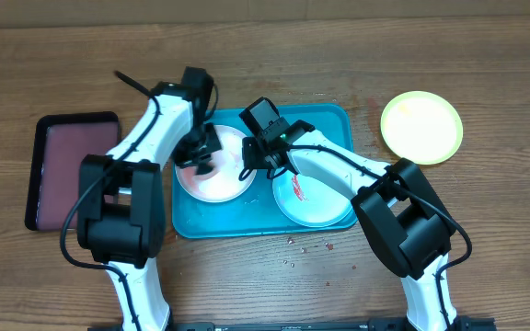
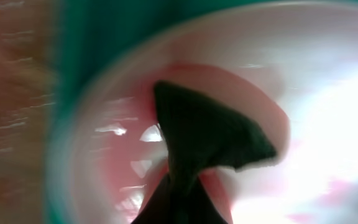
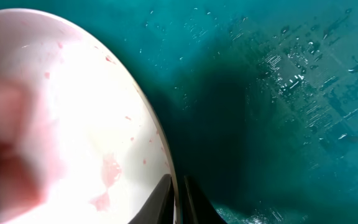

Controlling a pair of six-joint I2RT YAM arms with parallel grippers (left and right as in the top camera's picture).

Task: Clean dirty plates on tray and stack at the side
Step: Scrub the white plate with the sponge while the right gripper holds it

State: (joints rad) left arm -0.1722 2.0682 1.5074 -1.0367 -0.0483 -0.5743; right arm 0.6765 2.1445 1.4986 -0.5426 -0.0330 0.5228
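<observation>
The turquoise tray (image 1: 187,221) holds two plates. The left one is the white plate (image 1: 228,184), smeared pink. The right one is the plate (image 1: 316,207) with a red smear. My left gripper (image 1: 201,158) is shut on a dark cloth (image 2: 204,137) and presses it on the white plate (image 2: 328,93). My right gripper (image 1: 251,167) is shut on that plate's right rim; in the right wrist view the jaws (image 3: 179,186) pinch the rim of the plate (image 3: 73,112). The yellow-green rimmed plate (image 1: 421,127) lies on the table at the right.
A black-rimmed maroon tray (image 1: 72,170) lies on the table left of the turquoise tray. Small red crumbs (image 1: 306,246) lie on the wood in front of the tray. The tray floor (image 3: 278,93) is wet.
</observation>
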